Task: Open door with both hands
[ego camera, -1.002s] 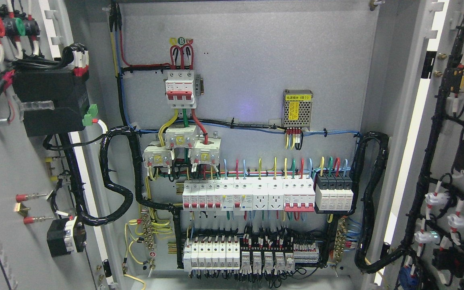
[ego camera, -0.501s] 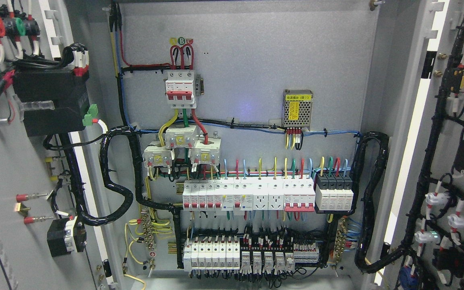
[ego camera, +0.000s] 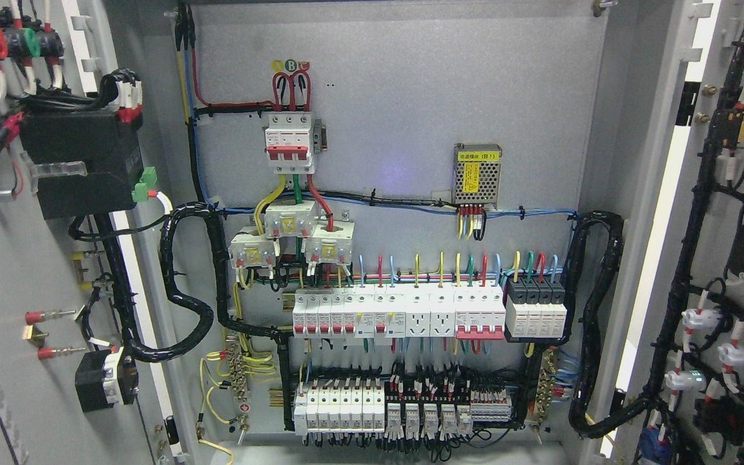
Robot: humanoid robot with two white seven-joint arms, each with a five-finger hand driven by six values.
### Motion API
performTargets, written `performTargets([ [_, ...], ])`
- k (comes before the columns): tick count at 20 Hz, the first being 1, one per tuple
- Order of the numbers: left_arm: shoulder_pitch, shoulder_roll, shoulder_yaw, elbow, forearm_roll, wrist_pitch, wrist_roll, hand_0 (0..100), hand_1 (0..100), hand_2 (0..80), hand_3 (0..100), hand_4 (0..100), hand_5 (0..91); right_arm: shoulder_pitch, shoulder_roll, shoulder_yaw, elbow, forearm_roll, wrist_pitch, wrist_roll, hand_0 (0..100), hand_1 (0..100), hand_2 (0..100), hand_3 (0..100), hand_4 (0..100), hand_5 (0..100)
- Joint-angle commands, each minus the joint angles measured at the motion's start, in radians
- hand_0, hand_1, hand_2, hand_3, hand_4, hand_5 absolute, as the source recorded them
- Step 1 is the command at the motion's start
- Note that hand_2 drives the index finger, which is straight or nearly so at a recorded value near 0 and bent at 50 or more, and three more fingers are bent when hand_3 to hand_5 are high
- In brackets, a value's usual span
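Both doors of the grey electrical cabinet stand swung wide. The left door fills the picture's left edge, its inner face carrying a black box and wire bundles. The right door fills the right edge, its inner face covered with black cable looms and small lamps. Between them the cabinet's back panel is fully exposed. Neither of my hands nor any arm shows in the head view.
On the back panel sit a red-and-white main breaker, a small meshed power supply, a row of breakers and terminal blocks. Thick black cable conduits loop from the panel to each door.
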Motion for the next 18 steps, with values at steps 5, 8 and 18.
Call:
performTargets([
  [5,-0.052,-0.059,0.048,-0.067,-0.002,-0.171,0.004,0,0,0.0,0,3,0.0,0.008,-0.027,-0.018,0.005,-0.035,0.003,-0.001,11,0,0,0,0,0],
  [8,-0.053,-0.068,0.079,-0.067,-0.001,-0.201,0.006,0,0,0.0,0,3,0.0,0.016,-0.028,-0.018,0.005,-0.079,0.003,-0.001,11,0,0,0,0,0],
  [18,-0.043,-0.070,0.142,-0.067,0.016,-0.271,0.007,0,0,0.0,0,3,0.0,0.044,-0.025,-0.028,0.022,-0.109,0.002,-0.001,11,0,0,0,0,0],
])
